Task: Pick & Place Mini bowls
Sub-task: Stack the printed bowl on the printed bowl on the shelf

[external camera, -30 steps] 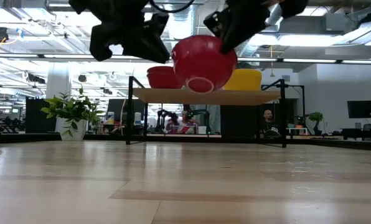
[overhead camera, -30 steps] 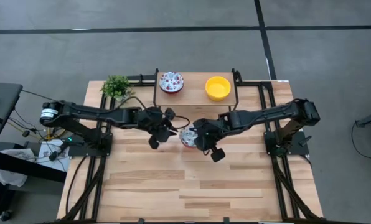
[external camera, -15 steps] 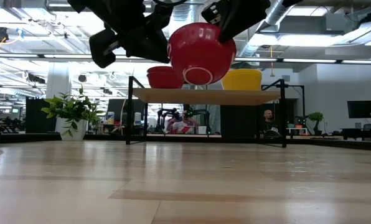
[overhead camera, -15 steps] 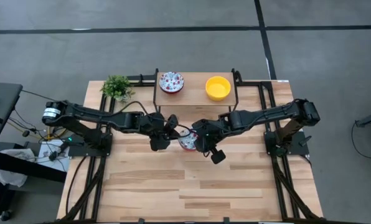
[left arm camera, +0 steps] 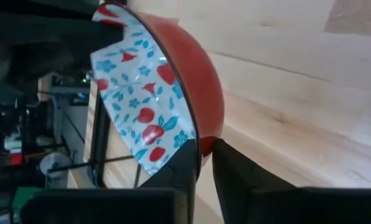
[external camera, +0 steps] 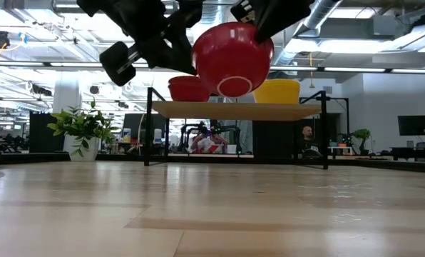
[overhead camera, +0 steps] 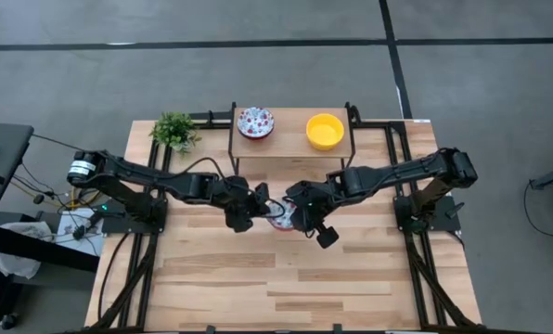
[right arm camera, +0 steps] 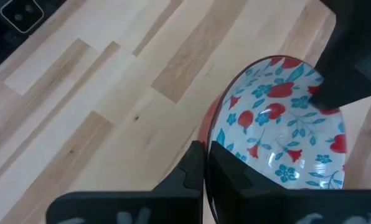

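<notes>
Closing in from the shelf's (overhead camera: 291, 148) front, the left gripper (overhead camera: 255, 206) has now pinched the floral bowl's (overhead camera: 279, 215) rim opposite the right gripper (overhead camera: 301, 211), which still clamps it: a mid-air handover.

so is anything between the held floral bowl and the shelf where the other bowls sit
Nothing visible. The floral bowl hangs in the air, gripped at its rim by the left gripper and right gripper; only bare table lies before the shelf.
</notes>
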Controlling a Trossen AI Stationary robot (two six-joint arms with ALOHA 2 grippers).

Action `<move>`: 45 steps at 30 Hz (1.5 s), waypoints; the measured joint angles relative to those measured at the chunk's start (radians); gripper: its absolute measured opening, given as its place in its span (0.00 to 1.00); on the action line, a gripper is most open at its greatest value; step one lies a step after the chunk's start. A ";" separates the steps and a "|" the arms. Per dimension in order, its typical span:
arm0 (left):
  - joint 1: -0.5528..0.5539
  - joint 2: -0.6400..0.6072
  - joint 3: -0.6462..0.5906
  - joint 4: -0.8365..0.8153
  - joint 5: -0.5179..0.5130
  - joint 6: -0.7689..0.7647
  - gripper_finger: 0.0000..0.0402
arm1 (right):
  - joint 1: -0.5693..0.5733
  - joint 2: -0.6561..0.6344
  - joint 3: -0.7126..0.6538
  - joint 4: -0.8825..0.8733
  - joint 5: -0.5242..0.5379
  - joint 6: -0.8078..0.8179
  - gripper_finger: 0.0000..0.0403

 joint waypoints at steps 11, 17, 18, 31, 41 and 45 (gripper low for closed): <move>-0.004 0.002 -0.002 -0.005 0.001 0.005 0.03 | 0.000 0.003 0.003 0.024 0.003 -0.017 0.01; -0.006 0.002 -0.002 -0.023 -0.010 -0.020 0.02 | 0.000 0.003 0.003 0.026 0.027 0.048 0.10; -0.006 0.002 -0.002 -0.024 -0.017 -0.032 0.02 | 0.001 0.003 0.003 0.021 0.030 0.063 0.11; -0.006 -0.002 0.005 -0.049 -0.073 -0.061 0.02 | 0.011 -0.025 0.003 -0.006 0.074 0.125 0.30; -0.005 -0.053 0.004 -0.111 -0.150 -0.088 0.02 | 0.039 -0.145 0.002 -0.036 0.222 0.199 0.41; 0.015 -0.116 0.004 -0.132 -0.186 -0.137 0.02 | 0.059 -0.209 0.001 -0.050 0.297 0.275 0.39</move>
